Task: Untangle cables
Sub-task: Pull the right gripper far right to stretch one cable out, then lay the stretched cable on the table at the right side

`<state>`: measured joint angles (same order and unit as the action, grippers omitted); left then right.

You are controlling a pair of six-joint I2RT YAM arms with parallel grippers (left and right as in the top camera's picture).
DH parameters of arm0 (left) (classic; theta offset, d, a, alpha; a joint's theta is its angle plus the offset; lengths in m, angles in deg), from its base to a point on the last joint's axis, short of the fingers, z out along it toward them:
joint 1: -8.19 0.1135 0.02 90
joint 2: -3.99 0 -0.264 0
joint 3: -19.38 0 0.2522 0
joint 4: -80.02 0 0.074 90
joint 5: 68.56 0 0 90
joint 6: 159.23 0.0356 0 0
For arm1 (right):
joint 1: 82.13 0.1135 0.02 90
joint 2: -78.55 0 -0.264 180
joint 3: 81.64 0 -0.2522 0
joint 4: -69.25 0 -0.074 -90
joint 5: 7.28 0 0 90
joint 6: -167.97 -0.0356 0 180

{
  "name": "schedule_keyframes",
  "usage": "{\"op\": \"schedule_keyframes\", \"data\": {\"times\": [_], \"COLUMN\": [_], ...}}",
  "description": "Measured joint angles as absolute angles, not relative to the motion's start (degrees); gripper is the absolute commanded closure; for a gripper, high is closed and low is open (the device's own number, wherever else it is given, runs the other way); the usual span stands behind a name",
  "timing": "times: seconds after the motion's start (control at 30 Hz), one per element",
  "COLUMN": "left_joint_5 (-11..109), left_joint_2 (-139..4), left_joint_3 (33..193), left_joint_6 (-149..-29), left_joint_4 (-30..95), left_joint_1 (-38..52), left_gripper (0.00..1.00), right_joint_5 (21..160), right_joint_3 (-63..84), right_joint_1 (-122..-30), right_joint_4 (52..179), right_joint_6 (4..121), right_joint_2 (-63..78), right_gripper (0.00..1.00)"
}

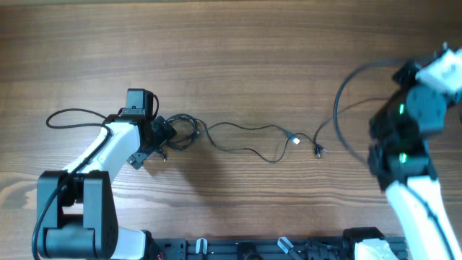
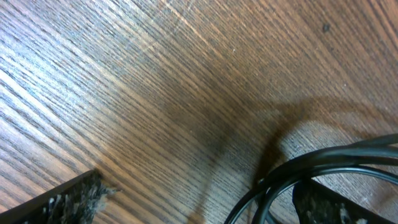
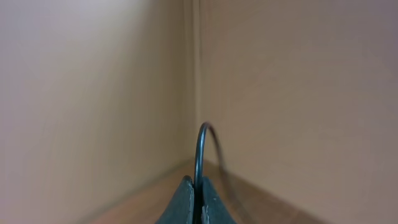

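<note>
The cables lie on the wooden table. A small knotted bundle sits left of centre. One thin black cord runs right from it to a pale plug. A second cord starts at a plug and arcs up to my right gripper. That gripper is raised off the table and shut on this cord. My left gripper is open at the bundle's left edge, low over the table. In the left wrist view cord loops lie by its right finger.
The left arm's own thicker black wire loops on the table at far left. The arm bases and a black rail line the near edge. The right wrist view faces a beige wall corner.
</note>
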<state>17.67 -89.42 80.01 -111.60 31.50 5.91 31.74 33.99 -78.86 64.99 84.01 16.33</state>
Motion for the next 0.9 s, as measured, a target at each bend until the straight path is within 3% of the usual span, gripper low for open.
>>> {"op": "schedule_keyframes", "data": {"times": [0.33,0.5,0.63,0.73,0.9], "left_joint_5": [17.9,17.9,17.9,17.9,17.9], "left_joint_2": [-89.4,-89.4,-89.4,-89.4,-89.4], "left_joint_3": [80.0,80.0,80.0,80.0,80.0], "left_joint_6": [-111.8,-112.0,-112.0,-112.0,-112.0], "left_joint_4": [31.6,31.8,32.2,33.1,33.3], "left_joint_1": [5.9,5.9,5.9,5.9,5.9], "left_gripper": [0.00,0.00,0.00,0.00,0.00], "right_joint_5": [35.5,40.0,41.9,43.7,53.1], "right_joint_3": [12.3,9.7,9.6,9.0,8.1], "right_joint_1": [-100.0,-110.2,-116.2,-121.4,-128.7], "right_joint_4": [63.6,51.9,50.1,55.3,75.4], "right_joint_6": [104.2,115.2,117.7,117.2,113.8], "right_joint_2": [-0.6,-9.5,-11.8,-13.4,-18.9], "right_gripper": [0.96,0.96,0.95,0.95,0.96]}}
